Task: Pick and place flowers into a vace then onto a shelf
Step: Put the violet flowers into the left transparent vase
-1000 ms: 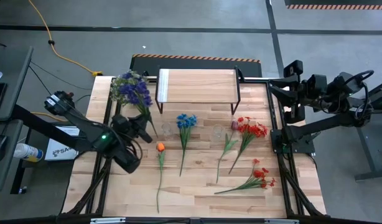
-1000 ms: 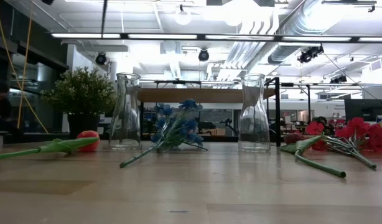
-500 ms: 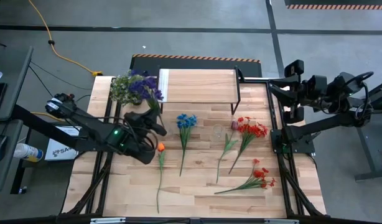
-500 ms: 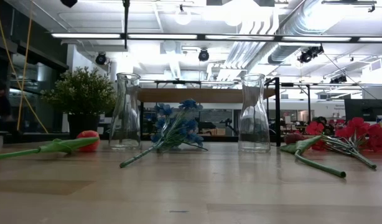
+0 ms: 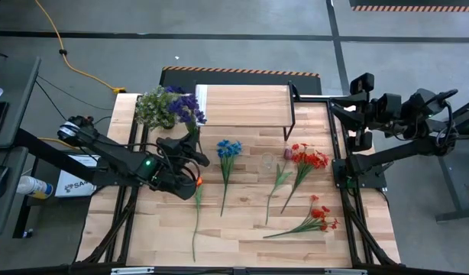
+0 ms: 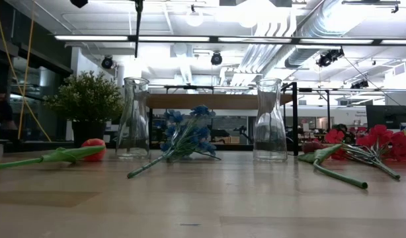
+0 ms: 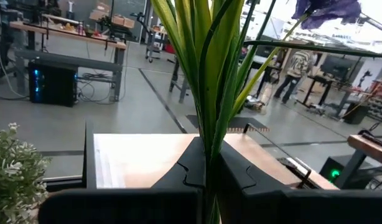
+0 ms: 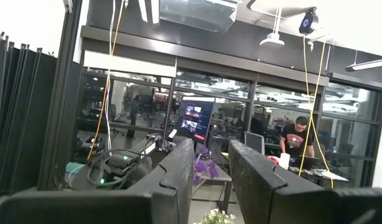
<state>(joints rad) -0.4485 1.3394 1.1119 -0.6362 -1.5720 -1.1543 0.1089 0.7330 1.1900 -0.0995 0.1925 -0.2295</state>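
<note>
My left gripper (image 5: 193, 155) (image 7: 206, 167) is shut on a bunch of purple flowers (image 5: 185, 107), held upright above the table. Its stem end (image 6: 138, 20) hangs over the left glass vase (image 6: 133, 119). A second vase (image 6: 270, 120) stands to the right. Blue (image 5: 228, 149), orange (image 5: 196, 181), maroon (image 5: 287, 153) and red flowers (image 5: 309, 158) lie flat on the tabletop, with one more red one (image 5: 320, 214) nearer. The shelf (image 5: 242, 105) stands at the far edge. My right gripper (image 5: 354, 122) (image 8: 209, 180) waits open at the table's right edge. My left gripper pinches the green stems (image 7: 206, 140) of the purple flowers between its two fingers, low on the stems. The fingers come roughly level from the table's near side and lie across the stems. The bunch stands upright and lifted clear, blooms above the fingers and a short stem end below.
A bushy potted plant (image 5: 152, 107) sits at the far left corner, close beside the purple blooms. The shelf's black legs (image 5: 293, 114) stand behind the vases. Bare wood (image 5: 242, 237) lies along the near edge. People show in the room beyond.
My left gripper has carried the purple flowers toward the table's right, from beside the potted plant to over the left vase, keeping its hold. In the low view the hanging stem end has slid rightward until it is above that vase.
</note>
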